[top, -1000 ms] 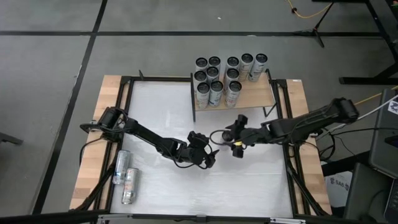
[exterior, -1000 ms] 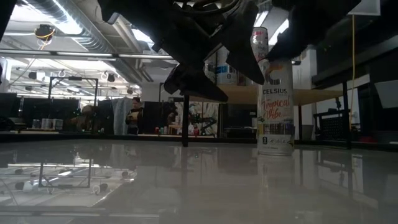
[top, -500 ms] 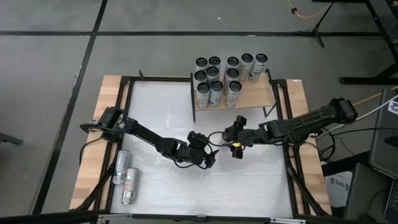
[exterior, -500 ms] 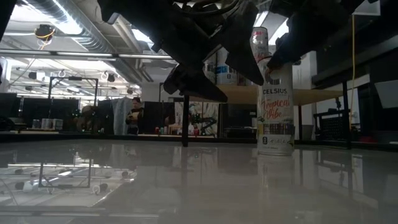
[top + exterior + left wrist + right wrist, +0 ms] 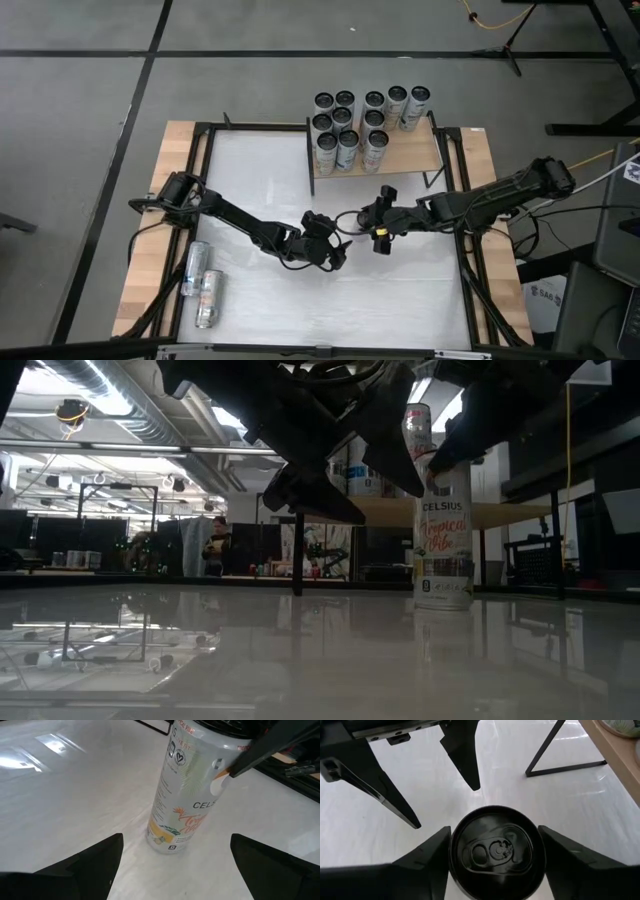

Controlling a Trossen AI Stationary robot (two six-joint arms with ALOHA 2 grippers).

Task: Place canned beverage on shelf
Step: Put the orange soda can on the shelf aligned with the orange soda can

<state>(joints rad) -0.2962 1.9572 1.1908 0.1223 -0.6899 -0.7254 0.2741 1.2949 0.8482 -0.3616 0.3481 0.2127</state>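
Mid-table — right gripper (image 5: 492, 851) jaws clamped on the can (image 5: 494, 851) — left gripper (image 5: 172, 862) jaws wide.

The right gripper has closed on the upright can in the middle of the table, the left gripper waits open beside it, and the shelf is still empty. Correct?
Not quite. The shelf is not empty: the high view shows about eleven cans already standing on it. The rest holds: right gripper closed on the upright can, left gripper open beside it.
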